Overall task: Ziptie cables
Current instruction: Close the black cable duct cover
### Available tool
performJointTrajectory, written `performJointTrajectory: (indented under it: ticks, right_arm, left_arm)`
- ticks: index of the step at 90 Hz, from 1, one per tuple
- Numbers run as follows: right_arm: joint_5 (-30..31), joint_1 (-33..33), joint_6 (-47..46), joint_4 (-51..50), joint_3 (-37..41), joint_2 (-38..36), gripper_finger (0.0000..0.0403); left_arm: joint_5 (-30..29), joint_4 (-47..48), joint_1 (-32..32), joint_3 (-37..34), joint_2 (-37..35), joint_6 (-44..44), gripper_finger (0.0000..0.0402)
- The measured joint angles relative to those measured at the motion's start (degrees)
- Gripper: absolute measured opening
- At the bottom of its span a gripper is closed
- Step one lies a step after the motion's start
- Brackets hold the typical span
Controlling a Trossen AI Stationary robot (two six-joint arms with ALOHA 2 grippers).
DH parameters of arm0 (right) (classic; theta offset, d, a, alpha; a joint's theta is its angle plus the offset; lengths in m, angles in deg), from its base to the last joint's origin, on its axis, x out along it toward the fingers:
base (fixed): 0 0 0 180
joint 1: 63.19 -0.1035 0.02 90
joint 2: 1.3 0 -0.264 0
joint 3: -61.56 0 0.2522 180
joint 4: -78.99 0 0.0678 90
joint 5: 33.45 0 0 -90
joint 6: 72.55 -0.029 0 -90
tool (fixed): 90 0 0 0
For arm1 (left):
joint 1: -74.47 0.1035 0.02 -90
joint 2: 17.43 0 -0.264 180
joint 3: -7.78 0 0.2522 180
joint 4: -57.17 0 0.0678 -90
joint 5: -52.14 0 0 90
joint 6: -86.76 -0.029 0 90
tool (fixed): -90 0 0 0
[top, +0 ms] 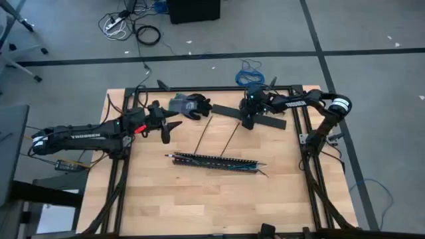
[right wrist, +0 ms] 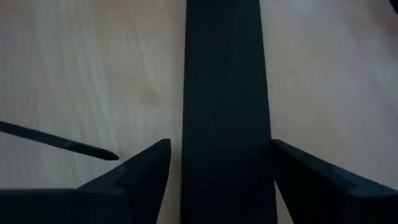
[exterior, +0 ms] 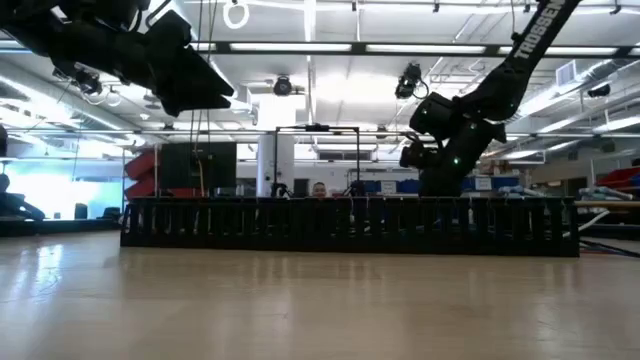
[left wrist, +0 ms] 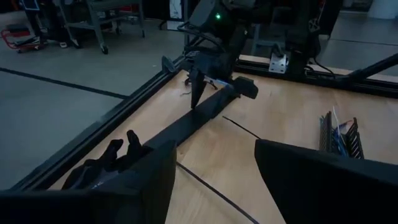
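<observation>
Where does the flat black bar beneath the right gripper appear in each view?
High view: the flat black bar lies at the table's far side, right of centre.
Low view: not visible; the toothed black rack spans the picture.
Left wrist view: the bar runs diagonally through the middle.
Right wrist view: the bar fills the centre, top to bottom.
Shared landmark: the right gripper, open astride the bar.
</observation>
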Motion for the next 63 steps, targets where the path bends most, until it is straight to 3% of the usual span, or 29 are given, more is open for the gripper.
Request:
performJointTrajectory:
  ticks: [13, 35, 63]
  right_arm:
    - [4.42, 0.0, 1.9, 0.48, 0.05, 0.0, 0.0264]
    - [1.38, -0.93, 0.36, 1.51, -0.22, 0.0, 0.0272]
    - [5.75, -0.78, 1.89, 1.83, -0.24, 0.0, 0.0287]
  left_arm:
    - [0.36, 0.0, 0.02, 0.0, 0.0, 0.0, 0.0214]
    - [0.48, -0.03, 0.0, 0.0, 0.0, 0.0, 0.0214]
    - [0.48, -0.02, 0.0, 0.0, 0.0, 0.0, 0.0214]
